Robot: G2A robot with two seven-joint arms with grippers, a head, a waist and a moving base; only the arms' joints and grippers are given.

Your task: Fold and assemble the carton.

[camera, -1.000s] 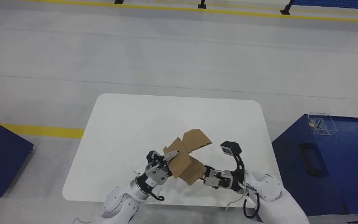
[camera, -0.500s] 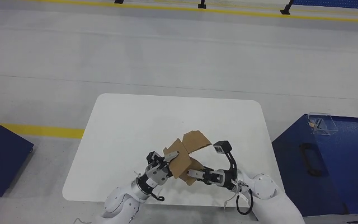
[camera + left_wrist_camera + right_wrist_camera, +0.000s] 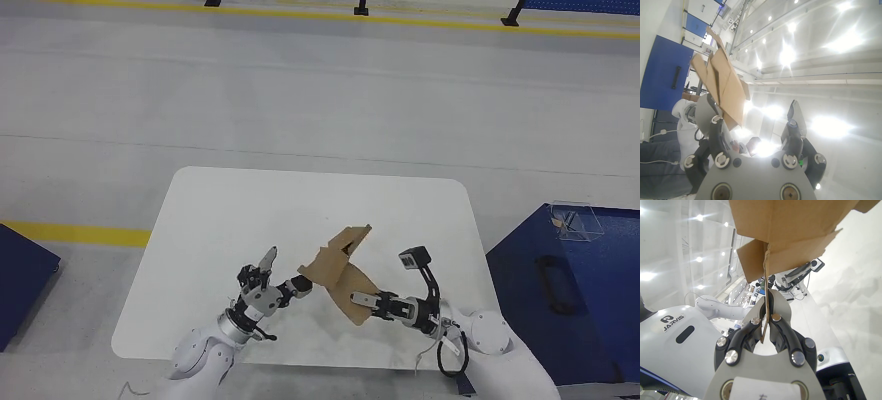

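The brown cardboard carton (image 3: 337, 268) hangs partly unfolded above the near half of the white table (image 3: 220, 220), its flaps splayed. My right gripper (image 3: 360, 297) is shut on the carton's lower edge; the right wrist view has that edge pinched between the fingers (image 3: 780, 308), with the carton (image 3: 791, 224) spreading out beyond them. My left gripper (image 3: 285, 272) is open just to the left of the carton. In the left wrist view the carton (image 3: 725, 83) lies beside one finger (image 3: 705, 111) of the left gripper (image 3: 751, 106), with nothing between the fingers.
A blue cabinet (image 3: 570, 300) stands off the table's right side with a small clear container (image 3: 572, 220) on it. Another blue block (image 3: 20, 280) sits off the left side. The far half of the table is bare.
My left gripper has let go of the carton, opened and drawn back to the left. The carton has swung more upright in the right gripper, which shifted slightly right.
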